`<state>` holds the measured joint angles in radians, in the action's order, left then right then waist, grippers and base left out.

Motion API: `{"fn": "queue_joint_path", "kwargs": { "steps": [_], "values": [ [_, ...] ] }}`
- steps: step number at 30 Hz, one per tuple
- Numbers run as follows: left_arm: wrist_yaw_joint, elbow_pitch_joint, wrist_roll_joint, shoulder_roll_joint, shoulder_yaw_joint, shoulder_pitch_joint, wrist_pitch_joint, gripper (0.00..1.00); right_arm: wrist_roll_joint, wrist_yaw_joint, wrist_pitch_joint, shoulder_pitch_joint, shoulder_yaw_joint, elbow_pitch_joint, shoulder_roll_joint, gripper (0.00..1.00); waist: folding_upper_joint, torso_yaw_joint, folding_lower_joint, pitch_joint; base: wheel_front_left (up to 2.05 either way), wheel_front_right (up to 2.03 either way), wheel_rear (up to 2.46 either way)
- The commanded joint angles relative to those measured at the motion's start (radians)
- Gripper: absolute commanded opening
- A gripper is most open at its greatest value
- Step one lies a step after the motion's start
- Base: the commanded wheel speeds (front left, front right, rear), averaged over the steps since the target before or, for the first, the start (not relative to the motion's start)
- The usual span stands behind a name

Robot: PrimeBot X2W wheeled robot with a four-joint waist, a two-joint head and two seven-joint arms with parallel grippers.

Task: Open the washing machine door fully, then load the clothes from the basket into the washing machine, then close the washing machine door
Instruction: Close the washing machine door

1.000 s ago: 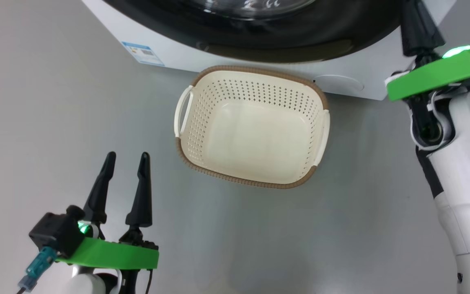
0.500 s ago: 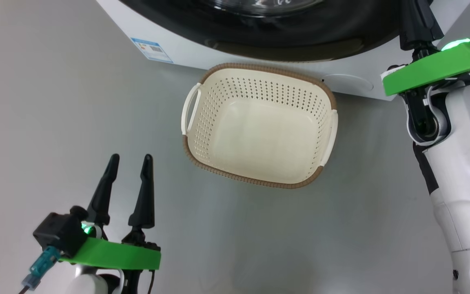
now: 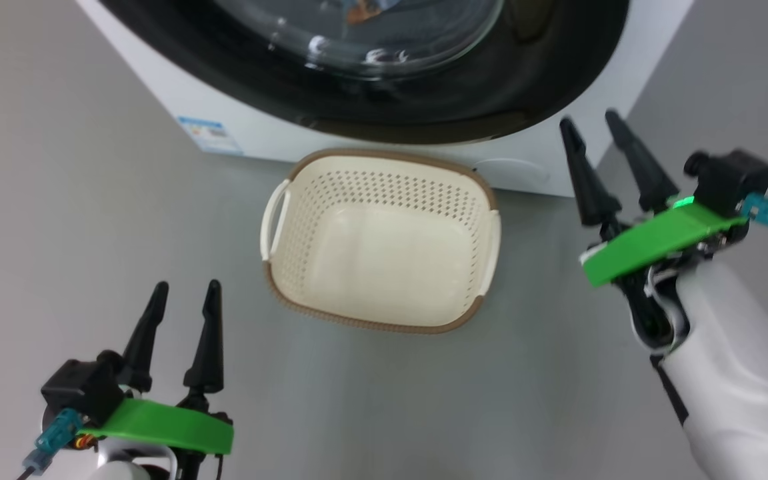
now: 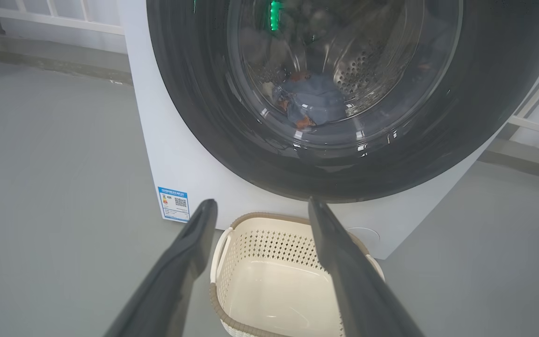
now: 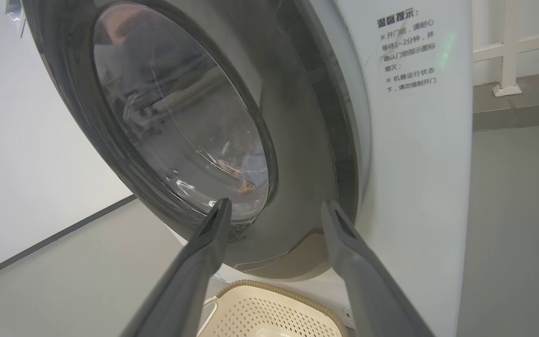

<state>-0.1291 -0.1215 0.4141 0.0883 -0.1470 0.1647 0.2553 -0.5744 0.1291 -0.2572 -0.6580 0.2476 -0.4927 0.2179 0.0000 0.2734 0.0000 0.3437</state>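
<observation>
Right end effector (image 3: 589,120) opened, withdrew from door (image 3: 544,67).

The washing machine door (image 3: 424,113) runs off the head view's top edge. Behind its glass the clothes (image 4: 314,100) show dimly, perhaps bunched. The blue label (image 4: 174,204) carries print too small to read.

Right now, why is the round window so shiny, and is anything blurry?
Head view: white glints on the washing machine door glass, and the right gripper looks smeared. Left wrist view: a green glint up top, the clothes dim behind the glass. Right wrist view: hazy reflections.
</observation>
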Motion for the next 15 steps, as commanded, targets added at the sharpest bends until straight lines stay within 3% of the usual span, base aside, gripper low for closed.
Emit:
{"fn": "queue_joint_path", "kwargs": {
  "steps": [1, 15],
  "values": [
    [-0.002, 0.012, 0.011, 0.031, 0.037, -0.004, 0.006, 1.0, -0.008, 0.002, -0.005, 0.03, 0.021, 0.03, -0.013, 1.0, 0.0, -0.046, 0.0, -0.045, 0.0, 0.0, 0.0],
    [-0.002, -0.054, 0.013, 0.085, 0.057, -0.048, 0.006, 1.0, -0.005, 0.002, -0.005, 0.225, 0.023, 0.056, 0.011, 1.0, 0.0, -0.194, 0.0, -0.145, 0.0, 0.0, 0.0]
  ]
}}
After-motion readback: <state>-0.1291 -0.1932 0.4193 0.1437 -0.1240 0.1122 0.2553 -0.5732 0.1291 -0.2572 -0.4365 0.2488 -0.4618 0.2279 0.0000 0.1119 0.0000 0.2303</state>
